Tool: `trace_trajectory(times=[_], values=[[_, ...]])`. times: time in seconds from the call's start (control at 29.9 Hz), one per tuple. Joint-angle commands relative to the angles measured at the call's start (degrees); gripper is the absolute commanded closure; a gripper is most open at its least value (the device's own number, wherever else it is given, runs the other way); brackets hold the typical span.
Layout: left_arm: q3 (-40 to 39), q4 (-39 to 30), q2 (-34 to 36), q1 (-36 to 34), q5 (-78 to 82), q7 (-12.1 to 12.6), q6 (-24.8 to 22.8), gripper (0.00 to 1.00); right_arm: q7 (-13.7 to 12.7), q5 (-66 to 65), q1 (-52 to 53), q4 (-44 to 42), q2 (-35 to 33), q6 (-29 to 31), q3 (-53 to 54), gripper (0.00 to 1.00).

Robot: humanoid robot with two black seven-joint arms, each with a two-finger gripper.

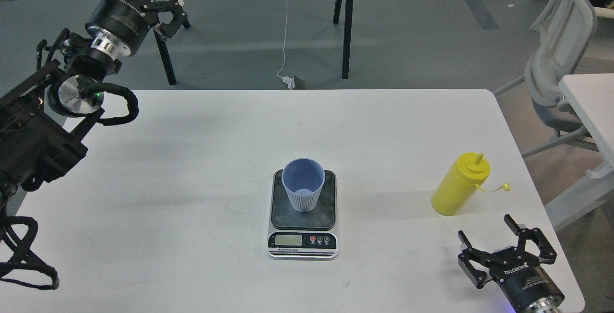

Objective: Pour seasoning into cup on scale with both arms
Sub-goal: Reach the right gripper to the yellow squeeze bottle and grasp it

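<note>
Since the cup (303, 190) sits on the scale (302, 214) in the middle of the table (192, 169), it is ready to be filled. Off to the right stands the bottle (459, 186), cap off, near the right gripper (503, 248), fingers apart to grab it. High up, the left gripper (170, 13) waits, fingers apart too
</note>
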Motion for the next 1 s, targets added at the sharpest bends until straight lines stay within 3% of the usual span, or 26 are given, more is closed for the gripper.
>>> trace_trajectory(times=[0.0, 0.63, 0.97], values=[[0.0, -0.4, 0.4, 0.2, 0.2, 0.1, 0.1, 0.00, 0.0, -1.9, 2.0, -2.2, 3.5, 0.0, 0.1, 0.00], [0.7, -0.5, 5.5, 0.5, 0.4, 0.8, 0.0, 0.00, 0.3, -1.9, 9.5, -9.2, 6.6, 0.0, 1.2, 0.01], [0.6, -0.5, 5.6, 2.5, 0.4, 1.8, 0.1, 0.00, 0.6, -1.9, 16.0, -17.5, 11.7, 0.0, 0.1, 0.01]])
